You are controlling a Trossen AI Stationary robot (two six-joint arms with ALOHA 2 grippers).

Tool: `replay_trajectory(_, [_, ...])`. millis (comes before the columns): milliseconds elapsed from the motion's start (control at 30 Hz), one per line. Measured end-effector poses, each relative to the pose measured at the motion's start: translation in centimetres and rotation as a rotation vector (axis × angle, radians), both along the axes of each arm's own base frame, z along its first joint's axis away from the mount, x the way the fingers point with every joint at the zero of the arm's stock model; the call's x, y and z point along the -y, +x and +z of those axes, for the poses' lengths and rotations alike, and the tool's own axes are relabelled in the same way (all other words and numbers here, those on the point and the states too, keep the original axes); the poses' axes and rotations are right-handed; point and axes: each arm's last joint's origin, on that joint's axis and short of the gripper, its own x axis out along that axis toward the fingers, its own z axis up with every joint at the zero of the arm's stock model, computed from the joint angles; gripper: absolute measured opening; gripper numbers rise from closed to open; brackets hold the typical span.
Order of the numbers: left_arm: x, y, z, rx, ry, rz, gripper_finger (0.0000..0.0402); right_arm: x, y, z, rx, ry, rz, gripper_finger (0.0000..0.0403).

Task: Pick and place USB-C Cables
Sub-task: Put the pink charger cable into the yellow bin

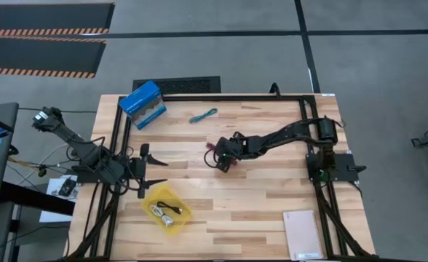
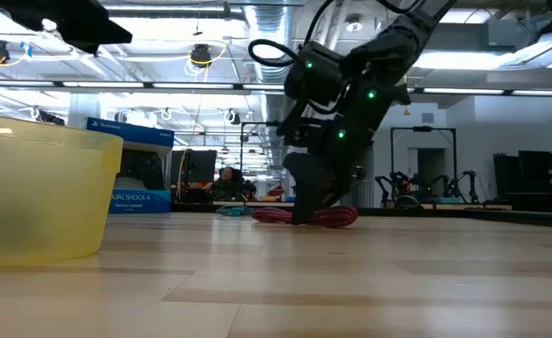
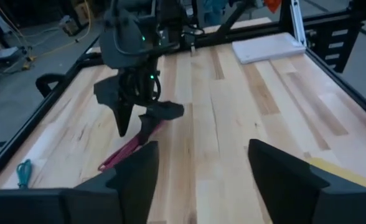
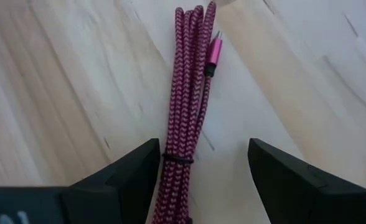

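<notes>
Nearest the low camera, at the table's 7 o'clock edge in the high view, sits the yellow tray [image 1: 167, 209] with two bundled cables in it, one white [image 1: 156, 212] and one black [image 1: 172, 210]; the tray's wall fills the left of the low view [image 2: 41, 192]. Just beyond it, at 9 o'clock, the left gripper [image 1: 144, 172] waits over the table's left edge, fingers spread wide and holding nothing, both dark fingers [image 3: 133, 177] showing far apart in its wrist view. Mid-table, the right gripper [image 1: 223, 161] is down at the dark red cable [image 1: 212, 150], fingers parted, straddling the bundle; not clamped. Right wrist view has the dark red cable [image 4: 186, 118] lying flat on the wood between the open fingers [image 4: 117, 177], a black tie round the bundle near the tips, pink connector plug at the far end. Low view shows the gripper tips [image 2: 315, 208] at table level right at the red bundle [image 2: 314, 217]; cannot tell contact. Left wrist view agrees: right gripper [image 3: 136, 121] above the cable [image 3: 126, 151]. Farther back at 12 o'clock, the teal cable [image 1: 203, 115] lies loose on the wood, well apart from the gripper. Blue box [image 1: 142, 104] sits at 11 o'clock on the back-left corner. White notepad [image 1: 303, 234] lies at 5 o'clock.
</notes>
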Motion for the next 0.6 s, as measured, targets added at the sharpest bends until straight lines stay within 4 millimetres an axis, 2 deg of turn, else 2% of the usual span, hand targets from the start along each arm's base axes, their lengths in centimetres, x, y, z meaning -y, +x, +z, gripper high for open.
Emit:
replay_trajectory(167, [-0.09,0.04,0.01,0.005,-0.008,0.022,0.027,0.38,0.2,-0.3,0.01,0.002,-0.006,0.0271])
replay_trajectory(333, [-0.19,0.07,0.01,0.01,-0.047,0.057,0.0272,0.42,0.18,-0.42,0.023,0.041,-0.023,0.0254])
replay_trajectory(467, [-0.19,0.04,-0.06,0.004,-0.057,0.058,0.027,0.28,-0.26,-0.92,0.027,0.061,-0.057,0.0206])
replay_trajectory(600, [-0.19,0.04,-0.06,0.004,-0.058,0.059,0.027,0.43,-0.53,-1.18,0.028,0.073,-0.092,0.0133])
